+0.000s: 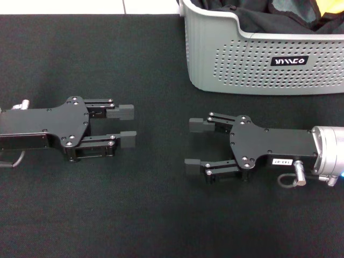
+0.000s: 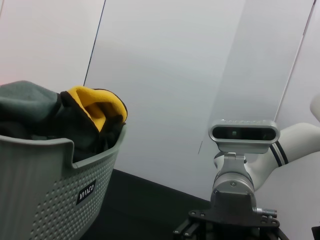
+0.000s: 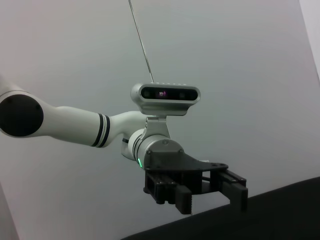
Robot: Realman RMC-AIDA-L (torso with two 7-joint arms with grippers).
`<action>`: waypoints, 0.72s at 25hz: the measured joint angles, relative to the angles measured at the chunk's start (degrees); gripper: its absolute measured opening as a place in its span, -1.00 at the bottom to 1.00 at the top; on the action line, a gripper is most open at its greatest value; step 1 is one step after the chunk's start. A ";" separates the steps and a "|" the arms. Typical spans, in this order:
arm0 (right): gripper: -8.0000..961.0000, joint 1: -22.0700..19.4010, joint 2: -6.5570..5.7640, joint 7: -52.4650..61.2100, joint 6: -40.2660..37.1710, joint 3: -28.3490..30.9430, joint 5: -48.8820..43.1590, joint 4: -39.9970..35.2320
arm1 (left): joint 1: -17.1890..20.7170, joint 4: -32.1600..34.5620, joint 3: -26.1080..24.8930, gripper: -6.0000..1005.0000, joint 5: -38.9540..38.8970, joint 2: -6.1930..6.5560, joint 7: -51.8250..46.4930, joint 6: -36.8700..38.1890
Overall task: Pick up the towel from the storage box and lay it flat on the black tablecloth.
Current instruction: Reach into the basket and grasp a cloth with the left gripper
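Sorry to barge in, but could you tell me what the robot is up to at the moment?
Nothing is being handled yet. The left hand and the right hand both rest low over the black tablecloth, fingers open and empty, facing each other. The towel is bunched up inside the storage box, which stands at the far right of the cloth, its orange-yellow side poking above the rim. The pick-up has not started.

I see a pale grey wall (image 2: 165,90), with a thin dark line (image 2: 95,45) running slantwise down its face.
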 joint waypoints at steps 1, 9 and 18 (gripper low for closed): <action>0.85 0.00 0.05 0.00 -0.07 0.00 -0.06 0.02 | 0.04 0.00 0.00 0.20 0.01 0.00 0.01 0.01; 0.85 0.00 0.12 -0.33 -0.34 0.01 -0.16 0.00 | 0.22 0.00 -0.02 0.20 0.07 -0.01 -0.03 0.08; 0.85 -0.15 0.18 -0.81 -1.07 0.90 -0.36 0.08 | -0.26 1.13 -1.32 0.20 -0.80 -0.61 -0.93 0.05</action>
